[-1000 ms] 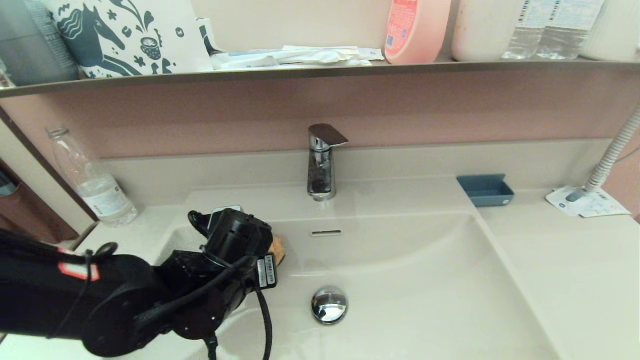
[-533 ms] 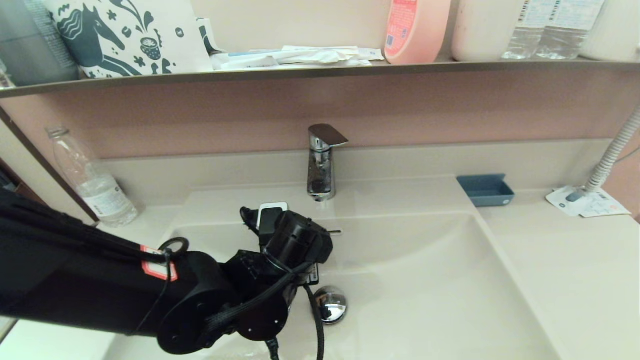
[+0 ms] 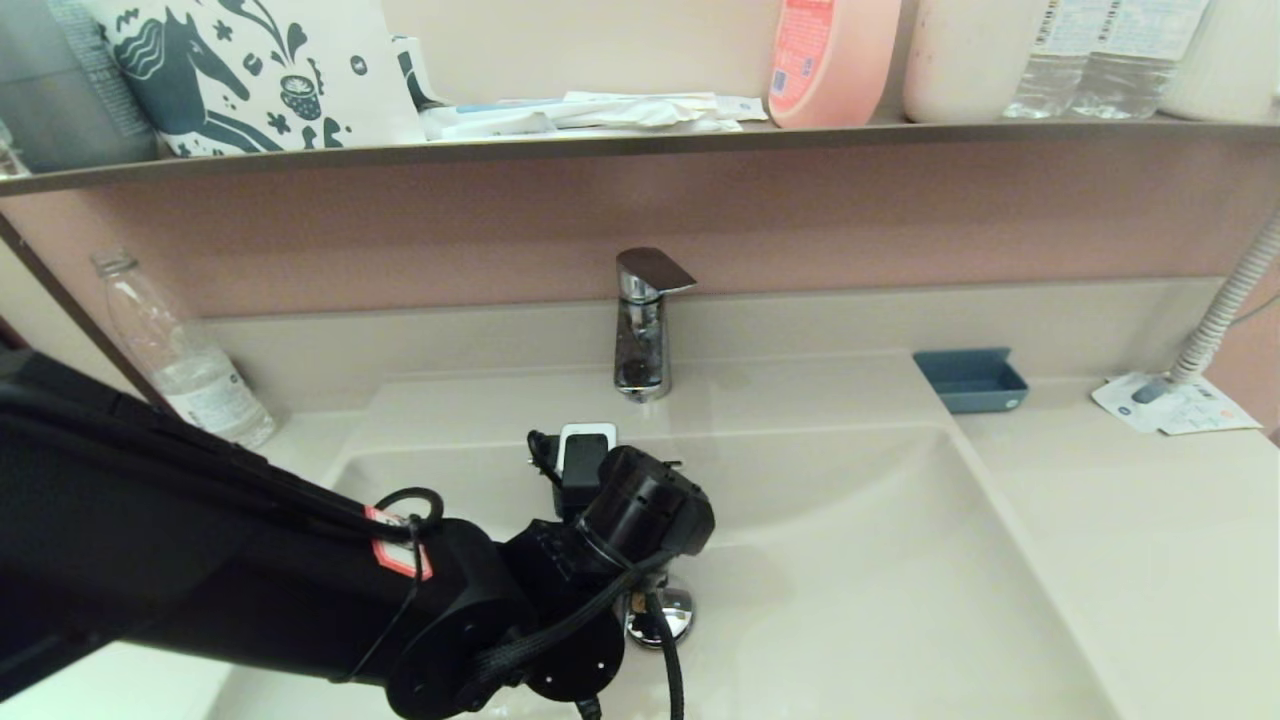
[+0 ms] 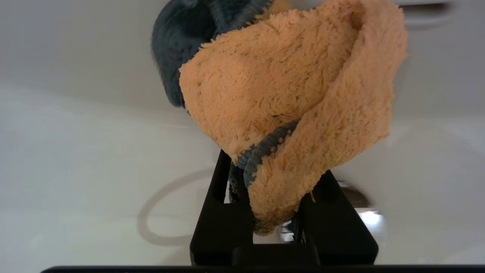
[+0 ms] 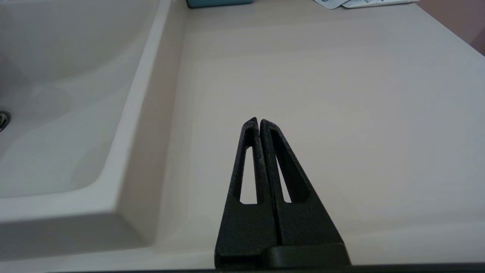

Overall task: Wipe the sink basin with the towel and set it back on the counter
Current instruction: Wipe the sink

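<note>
My left arm reaches down into the off-white sink basin (image 3: 850, 560), its wrist over the middle just left of the chrome drain plug (image 3: 668, 618). In the left wrist view the left gripper (image 4: 265, 178) is shut on the orange fluffy towel (image 4: 288, 87), which has a dark blue edge and bulges out past the fingers against the basin's back wall. In the head view the towel is hidden behind the wrist. The right gripper (image 5: 259, 123) is shut and holds nothing, hovering over the counter (image 5: 322, 76) right of the basin; it does not show in the head view.
The chrome faucet (image 3: 645, 325) stands behind the basin. A small blue tray (image 3: 970, 380) and a paper leaflet (image 3: 1175, 405) lie on the right counter, next to a corrugated hose (image 3: 1230, 300). A clear bottle (image 3: 185, 365) stands back left. A shelf (image 3: 640, 140) above carries bottles.
My left arm has swept rightward across the basin with the towel, from its left side to the middle above the drain plug, which is now partly covered. The right arm has not moved.
</note>
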Available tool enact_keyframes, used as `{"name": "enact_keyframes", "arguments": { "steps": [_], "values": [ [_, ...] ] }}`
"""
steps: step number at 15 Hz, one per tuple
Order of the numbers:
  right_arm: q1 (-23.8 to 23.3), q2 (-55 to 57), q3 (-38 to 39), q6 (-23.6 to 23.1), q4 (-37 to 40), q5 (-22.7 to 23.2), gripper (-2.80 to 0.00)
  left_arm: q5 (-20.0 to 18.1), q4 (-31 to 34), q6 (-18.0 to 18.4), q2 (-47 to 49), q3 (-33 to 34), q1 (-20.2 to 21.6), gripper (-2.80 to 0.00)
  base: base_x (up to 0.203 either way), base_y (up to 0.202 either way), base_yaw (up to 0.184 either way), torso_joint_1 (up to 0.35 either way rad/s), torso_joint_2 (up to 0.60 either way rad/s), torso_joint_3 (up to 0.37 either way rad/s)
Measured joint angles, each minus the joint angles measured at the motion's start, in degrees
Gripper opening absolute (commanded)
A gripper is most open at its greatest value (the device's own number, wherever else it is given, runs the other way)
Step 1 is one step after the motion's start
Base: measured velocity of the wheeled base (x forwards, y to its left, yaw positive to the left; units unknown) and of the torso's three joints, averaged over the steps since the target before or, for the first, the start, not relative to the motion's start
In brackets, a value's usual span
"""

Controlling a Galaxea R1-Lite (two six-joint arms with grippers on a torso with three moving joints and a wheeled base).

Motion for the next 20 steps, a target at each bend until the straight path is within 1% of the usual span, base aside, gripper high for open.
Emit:
{"name": "enact_keyframes", "arguments": {
  "steps": [2, 4, 7, 9, 11, 12, 14, 17, 19, 20],
  "values": [
    [0.0, 0.0, 0.0, 0.0, 0.0, 0.0, -2.80, -0.8, 0.0, 0.2, -1.9, 3.3, 3.0, -2.80, 0.000, 0.000, 0.000, 0.000, 0.00, 0.000],
    [0.0, 0.0, 0.0, 0.0, 0.0, 0.0, -2.80, -3.2, 0.0, 1.2, -4.8, 7.0, 6.6, -2.80, 0.000, 0.000, 0.000, 0.000, 0.00, 0.000],
    [0.0, 0.0, 0.0, 0.0, 0.0, 0.0, -2.80, -8.0, -0.1, 5.6, -9.9, 11.5, 15.7, -2.80, 0.000, 0.000, 0.000, 0.000, 0.00, 0.000],
    [0.0, 0.0, 0.0, 0.0, 0.0, 0.0, -2.80, -11.7, -0.2, 9.7, -14.3, 13.5, 21.4, -2.80, 0.000, 0.000, 0.000, 0.000, 0.00, 0.000],
    [0.0, 0.0, 0.0, 0.0, 0.0, 0.0, -2.80, -14.1, -0.2, 13.4, -17.8, 14.8, 25.5, -2.80, 0.000, 0.000, 0.000, 0.000, 0.00, 0.000],
    [0.0, 0.0, 0.0, 0.0, 0.0, 0.0, -2.80, -14.4, -0.2, 13.9, -18.9, 15.0, 26.4, -2.80, 0.000, 0.000, 0.000, 0.000, 0.00, 0.000],
    [0.0, 0.0, 0.0, 0.0, 0.0, 0.0, -2.80, -14.5, -0.4, 13.8, -19.8, 15.1, 25.9, -2.80, 0.000, 0.000, 0.000, 0.000, 0.00, 0.000],
    [0.0, 0.0, 0.0, 0.0, 0.0, 0.0, -2.80, -13.7, -0.7, 12.3, -18.3, 14.2, 22.1, -2.80, 0.000, 0.000, 0.000, 0.000, 0.00, 0.000],
    [0.0, 0.0, 0.0, 0.0, 0.0, 0.0, -2.80, -11.3, -0.8, 9.7, -16.3, 12.0, 18.2, -2.80, 0.000, 0.000, 0.000, 0.000, 0.00, 0.000],
    [0.0, 0.0, 0.0, 0.0, 0.0, 0.0, -2.80, -9.9, -0.6, 9.2, -15.6, 10.9, 16.7, -2.80, 0.000, 0.000, 0.000, 0.000, 0.00, 0.000]
  ]
}}
